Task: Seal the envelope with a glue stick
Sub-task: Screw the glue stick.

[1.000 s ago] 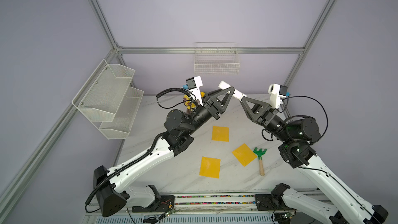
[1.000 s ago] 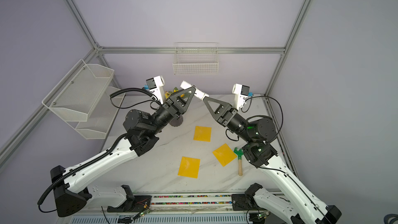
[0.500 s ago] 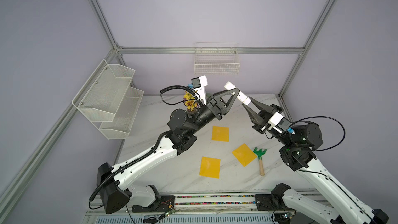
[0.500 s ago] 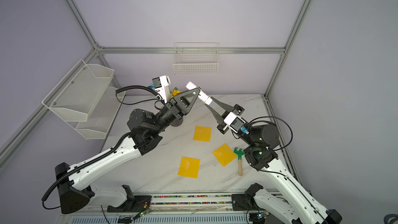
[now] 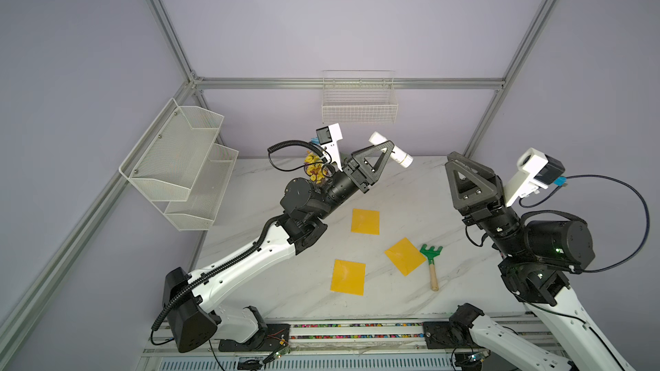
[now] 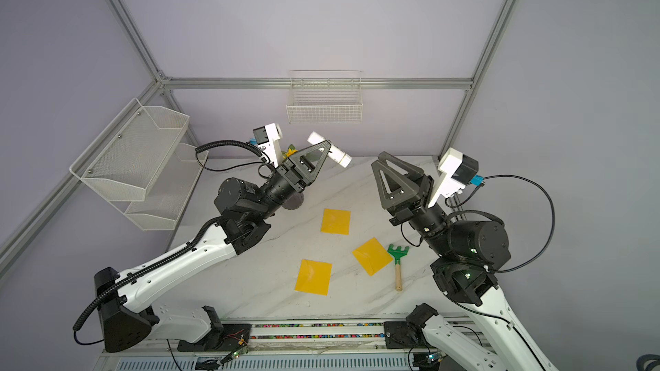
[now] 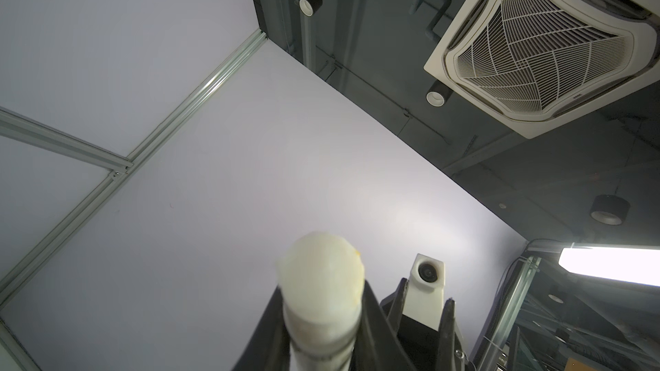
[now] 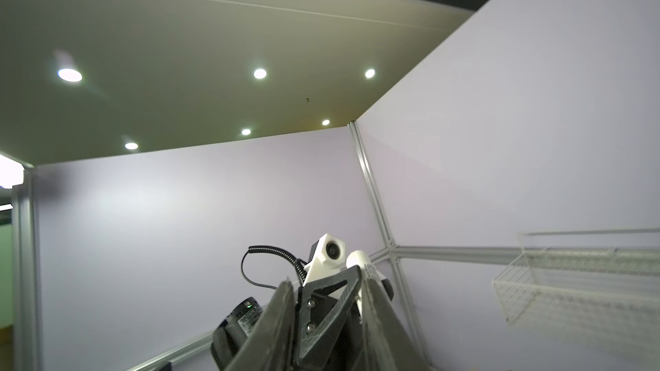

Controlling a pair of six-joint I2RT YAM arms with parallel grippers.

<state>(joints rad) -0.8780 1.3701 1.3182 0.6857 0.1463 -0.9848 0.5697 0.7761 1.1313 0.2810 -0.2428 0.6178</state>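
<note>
A wire shelf (image 5: 178,158) hangs on the left wall; beside it, above the back of the worktop (image 5: 410,187), the left gripper (image 5: 387,146) is raised and clamped across the middle of the glue stick (image 5: 401,157); the stick is slanted in the air, and both its white ends stick out past the fingers in both top views; in the left wrist view its rounded pale end (image 7: 321,280) sits squeezed between the two dark fingers; yellow flowers (image 5: 313,167) show behind that arm's wrist; a wire basket (image 5: 359,108) hangs on the back wall; on the worktop lie three yellow envelopes (image 5: 365,221), flat and apart from one another; one envelope (image 5: 348,277) is nearer the front, another envelope (image 5: 405,255) is turned cornerwise just beside a green rake (image 5: 431,262) with a wooden handle; farther right, the right gripper (image 5: 459,160) is lifted off the worktop, well apart from the glue stick, pointing upward; its jaws stand slightly parted with nothing between them, and the right wrist view shows the gap.
</note>
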